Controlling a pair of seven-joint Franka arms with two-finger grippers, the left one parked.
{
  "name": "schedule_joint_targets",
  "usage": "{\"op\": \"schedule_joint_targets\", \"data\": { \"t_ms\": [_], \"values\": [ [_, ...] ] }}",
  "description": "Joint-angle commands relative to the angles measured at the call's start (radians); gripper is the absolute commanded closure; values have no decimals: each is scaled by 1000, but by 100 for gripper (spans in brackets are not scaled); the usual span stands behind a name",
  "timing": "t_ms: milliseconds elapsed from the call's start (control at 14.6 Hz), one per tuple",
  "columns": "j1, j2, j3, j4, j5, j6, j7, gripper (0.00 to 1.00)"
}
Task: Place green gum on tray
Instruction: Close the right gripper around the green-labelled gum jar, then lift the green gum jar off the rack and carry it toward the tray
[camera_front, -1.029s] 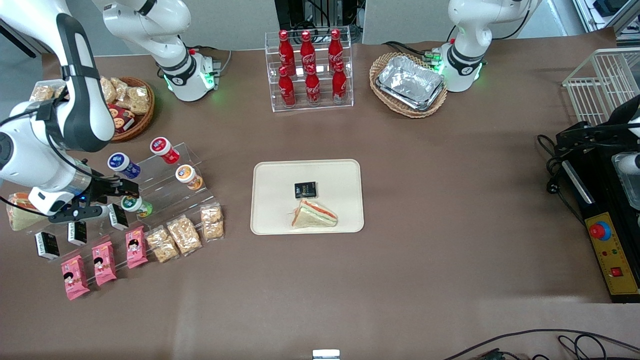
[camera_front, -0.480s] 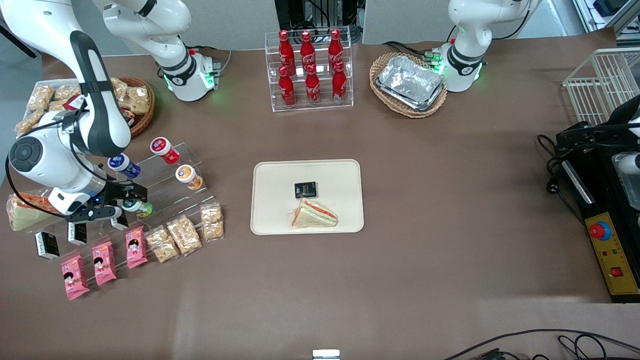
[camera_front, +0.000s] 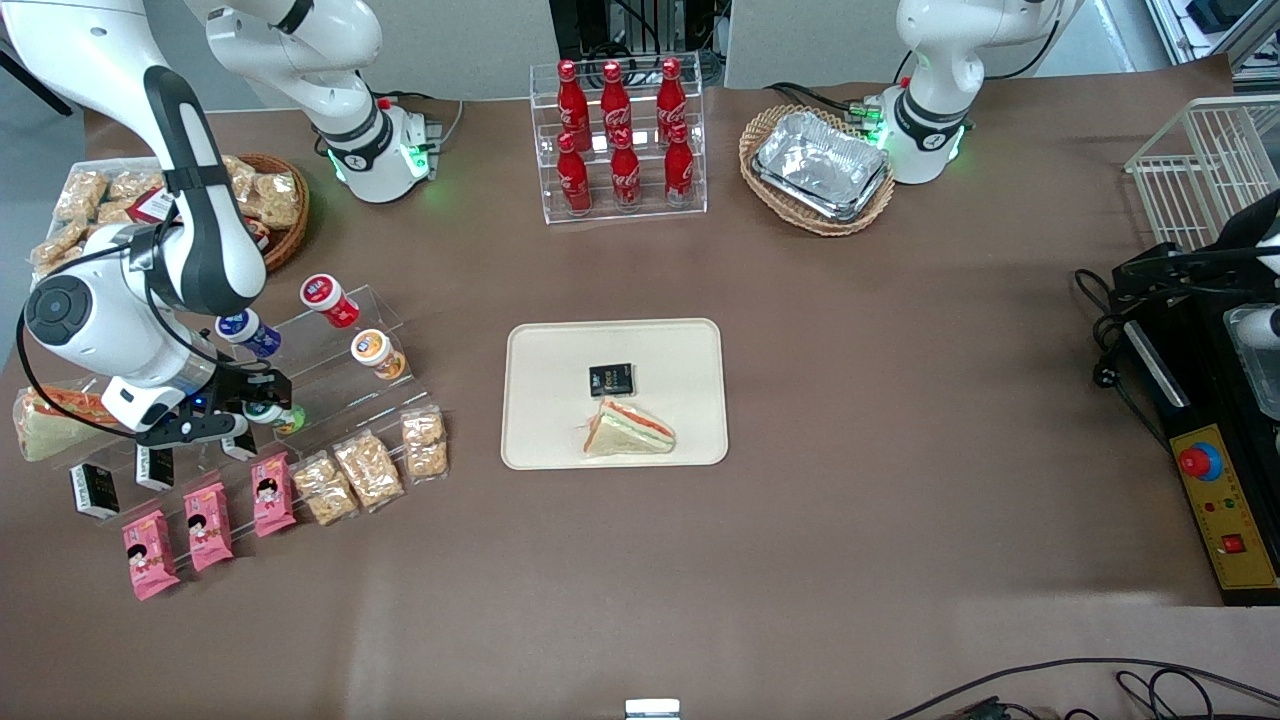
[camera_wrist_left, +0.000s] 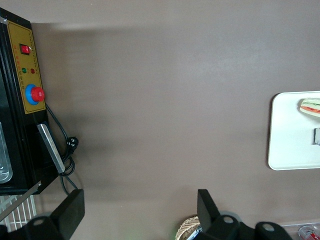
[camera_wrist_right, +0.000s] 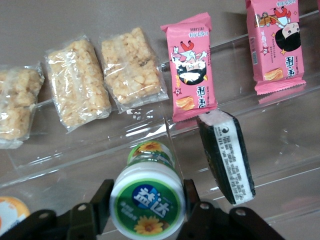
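With the hand (camera_wrist_right: 147, 207) set around the small green-lidded gum canister (camera_wrist_right: 148, 199) on the clear acrylic step shelf (camera_front: 345, 360), fingers (camera_wrist_right: 101, 200) at its sides, close firmly, lift straight up, then carry toward the cream rectangular plastic tray (camera_front: 540, 440).

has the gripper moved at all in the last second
Yes. The gripper has slid along the clear stand toward the tray and now straddles the green gum, one finger on each side of the canister.
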Motion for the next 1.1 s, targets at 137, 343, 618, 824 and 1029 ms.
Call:
{"op": "schedule_joint_targets", "data": {
  "t_ms": [137,343,618,824,1029],
  "values": [
    [-4,-25,3,91,8,-177,-28,61],
    [0,-45,9,219,10,-380,-19,61],
    [14,-43,15,434,11,-657,13,61],
    [22,-37,15,585,30,-817,21,61],
    [110,-40,21,600,57,-854,179,61]
  ]
}}
